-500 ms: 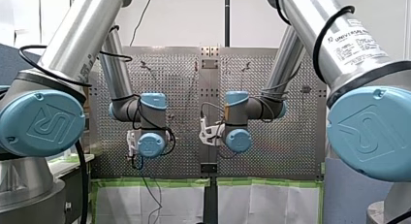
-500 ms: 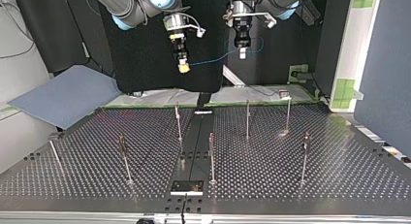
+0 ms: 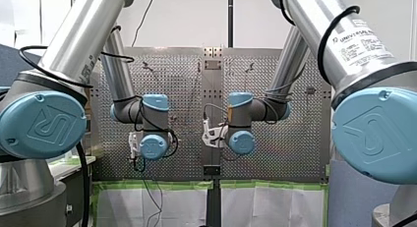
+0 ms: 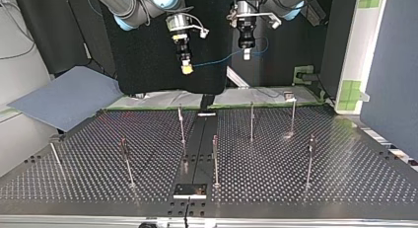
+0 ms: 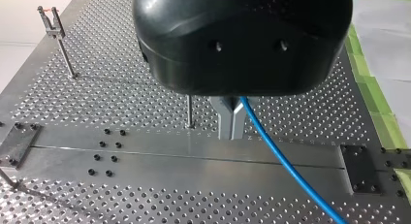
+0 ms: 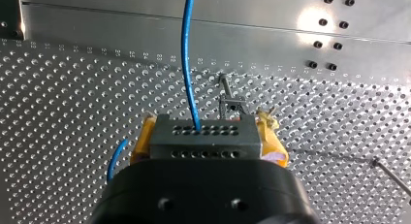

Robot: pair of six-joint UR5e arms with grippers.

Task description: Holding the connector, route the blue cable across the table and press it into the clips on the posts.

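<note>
Left claw (image 5: 231, 135) — metal fingers (image 5: 225, 121) pinched on blue cable (image 5: 287, 162), above perforated table (image 5: 116, 90), clip-topped post (image 5: 59, 45) beyond

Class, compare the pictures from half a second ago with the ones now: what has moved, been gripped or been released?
Nothing visibly changed. My right pincer still holds the connector, my left pincer still grips the blue cable, and both hang above the table where they were.

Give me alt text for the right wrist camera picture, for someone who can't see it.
My right claw, with yellow pads, grips a dark connector from which a blue cable runs ahead over the perforated table. A thin post with a clip stands just beyond the connector.
</note>
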